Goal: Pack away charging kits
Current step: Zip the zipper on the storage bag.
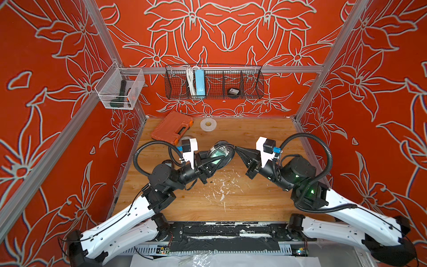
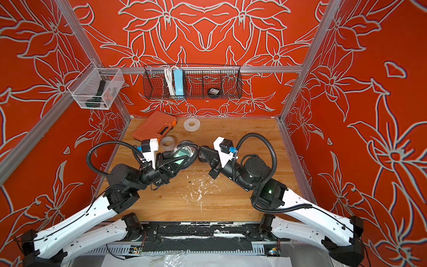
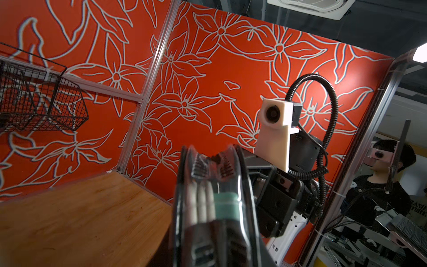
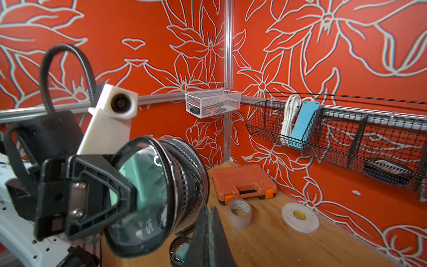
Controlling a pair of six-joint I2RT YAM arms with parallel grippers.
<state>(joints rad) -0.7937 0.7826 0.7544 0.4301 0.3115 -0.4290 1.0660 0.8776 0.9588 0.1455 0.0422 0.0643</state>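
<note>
1. Black-rimmed clear-topped oval pouch [image 1: 221,149], clamped in left gripper [image 1: 219,159], hangs above tabletop [image 1: 231,196].
2. Right gripper [image 1: 238,149] closed, tip at its rim.
3. Likely light, soft, slick; grip rim.

both arms wear smooth white shells, the left arm [image 1: 120,222] and the right arm [image 1: 360,217] alike, dotted with small dark holes and traced by a thin black cable. the joints [image 1: 161,173] are black rounded cylinders; a green light [image 1: 312,191] glows on the right one. each wrist carries a ribbed black hose [image 1: 324,150] and a boxy white camera housing [image 1: 263,148] with a round black lens and a blue plug [image 1: 276,150]. the left gripper [image 1: 219,158] has black open-framed triangular fingers [image 4: 92,166] with two silver screws.
</note>
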